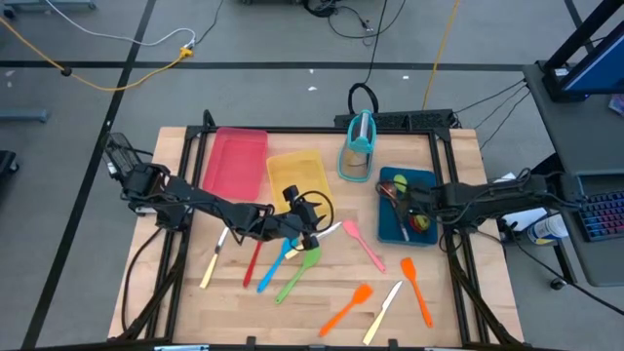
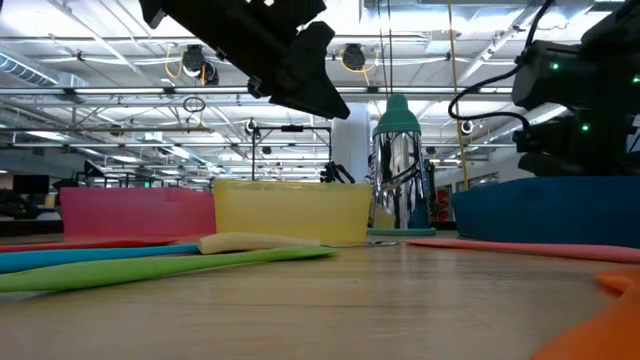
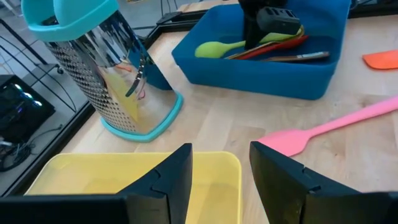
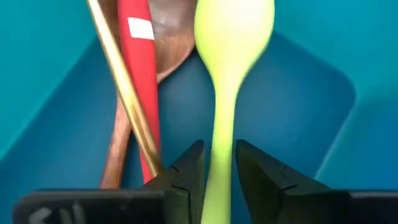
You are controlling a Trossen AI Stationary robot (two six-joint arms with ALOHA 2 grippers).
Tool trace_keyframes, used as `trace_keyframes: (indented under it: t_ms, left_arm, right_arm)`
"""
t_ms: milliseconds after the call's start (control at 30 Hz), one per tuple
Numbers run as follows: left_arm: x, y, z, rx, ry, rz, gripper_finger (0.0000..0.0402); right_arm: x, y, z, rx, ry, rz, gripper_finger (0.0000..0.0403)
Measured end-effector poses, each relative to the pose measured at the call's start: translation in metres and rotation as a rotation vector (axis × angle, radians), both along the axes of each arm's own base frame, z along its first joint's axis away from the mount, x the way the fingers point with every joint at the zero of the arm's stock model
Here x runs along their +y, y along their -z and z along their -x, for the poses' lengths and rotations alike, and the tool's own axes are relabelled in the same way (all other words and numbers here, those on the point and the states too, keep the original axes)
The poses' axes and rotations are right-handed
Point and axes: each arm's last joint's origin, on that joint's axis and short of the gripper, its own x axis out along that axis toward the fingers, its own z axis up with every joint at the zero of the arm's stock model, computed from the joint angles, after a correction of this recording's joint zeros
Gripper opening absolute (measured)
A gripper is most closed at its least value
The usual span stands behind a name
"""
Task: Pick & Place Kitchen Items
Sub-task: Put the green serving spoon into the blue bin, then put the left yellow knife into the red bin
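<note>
My right gripper [image 4: 221, 162] is down inside the blue tray [image 1: 402, 232], opening around a light green spoon [image 4: 231, 37]. The spoon lies beside a red utensil [image 4: 140, 68], a brown wooden spoon [image 4: 171, 53] and a gold handle [image 4: 121, 81]. The gripper also shows in the high view [image 1: 413, 210] and the left wrist view [image 3: 273, 22]. My left gripper [image 3: 221, 168] is open and empty above the yellow tray's [image 3: 93, 177] right near corner, seen from above in the high view [image 1: 312, 216]. A pink spatula [image 3: 329, 127] lies flat on the table past it. My right gripper is letting go of the light green spoon's handle [image 4: 224, 134] between its two fingers, which come from above. The handle runs out ahead between the fingers, with the bowl [image 3: 211, 48] toward the tray's left wall. I cannot tell whether the spoon rests on the tray.
Red [image 1: 255, 261], blue [image 1: 275, 265] and green [image 1: 297, 273] spatulas, two orange ones [image 1: 348, 307] [image 1: 416, 290] and three cream-handled knives [image 1: 213, 261] [image 1: 382, 312] lie on the near table. The red tray [image 1: 234, 161] and the teal-framed holder [image 1: 359, 146] stand farther back.
</note>
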Motion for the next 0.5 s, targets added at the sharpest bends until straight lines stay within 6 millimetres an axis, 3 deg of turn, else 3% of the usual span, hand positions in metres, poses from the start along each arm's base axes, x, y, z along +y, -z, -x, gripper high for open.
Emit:
trace_keyframes:
  t_ms: [233, 500]
  left_arm:
    - [-0.001, 0.005, 0.004, 0.081, 0.027, -0.007, 0.0165]
    - [-0.009, 0.001, 0.031, 0.239, 0.007, 0.065, 0.0161]
  right_arm:
    - [-0.003, -0.009, -0.007, -0.099, -0.097, 0.049, 0.0126]
    - [-0.004, -0.034, -0.013, -0.363, -0.171, 0.135, 0.0121]
